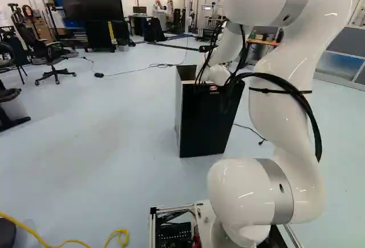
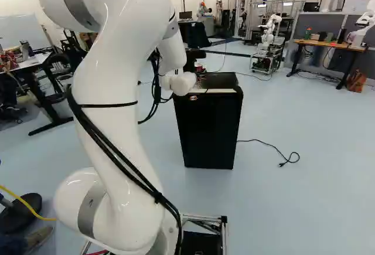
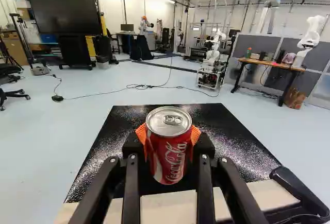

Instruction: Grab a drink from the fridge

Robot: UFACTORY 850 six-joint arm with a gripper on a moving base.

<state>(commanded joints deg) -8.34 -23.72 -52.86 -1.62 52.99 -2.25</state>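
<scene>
And there's the red soda can [image 3: 172, 157], clamped between the orange pads [image 3: 141, 133] of the gripper [image 2: 200, 70], upright over the black mini fridge [image 2: 208, 132]! Silver lid, pull tab lying flat, smooth round wall. Below, the fridge's flat top [image 3: 232, 144] glitters, pebbly and glossy, a pale smooth strip [image 3: 160, 209] along its near edge. Whether can and top touch, I can't tell.

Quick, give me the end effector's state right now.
End effector: closed, holding the red can, with an orange pad on either side of it.
</scene>
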